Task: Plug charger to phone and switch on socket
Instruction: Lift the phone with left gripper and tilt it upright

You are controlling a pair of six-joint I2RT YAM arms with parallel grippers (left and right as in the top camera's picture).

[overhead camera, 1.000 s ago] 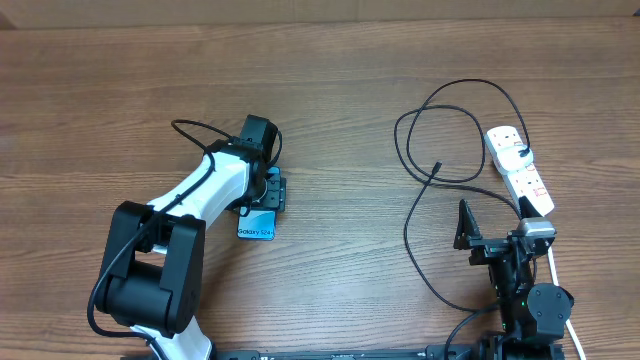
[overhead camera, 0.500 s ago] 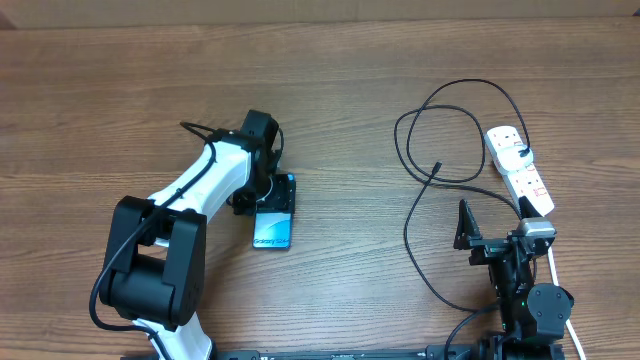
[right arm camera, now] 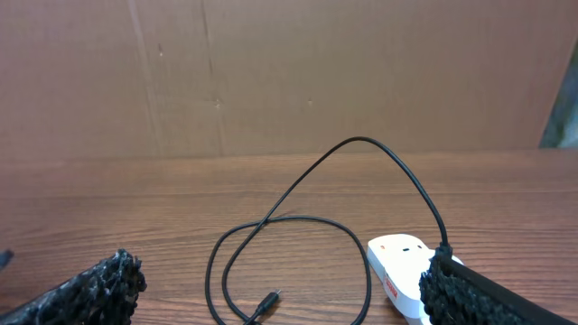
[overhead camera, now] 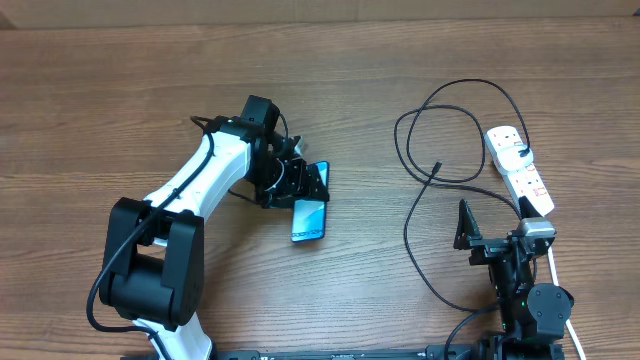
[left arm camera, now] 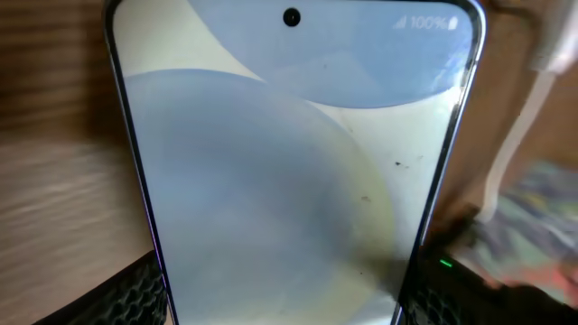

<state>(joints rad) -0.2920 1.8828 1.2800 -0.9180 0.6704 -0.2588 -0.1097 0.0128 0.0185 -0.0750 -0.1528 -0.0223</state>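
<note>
- Left of centre above the table, the left gripper [overhead camera: 306, 193] pinches the phone [overhead camera: 309, 221] by its edges, screen up.
- The right gripper [right arm camera: 280, 287] is spread and empty, near the socket [overhead camera: 519, 168].
- The charger [overhead camera: 440, 130] lies looped, well apart from the phone.
- Likely step: carrying the phone toward the connector [overhead camera: 436, 167].
- The next move calls for gripping that connector and lining it up with the port.
- One phone, one charger, one socket.
</note>
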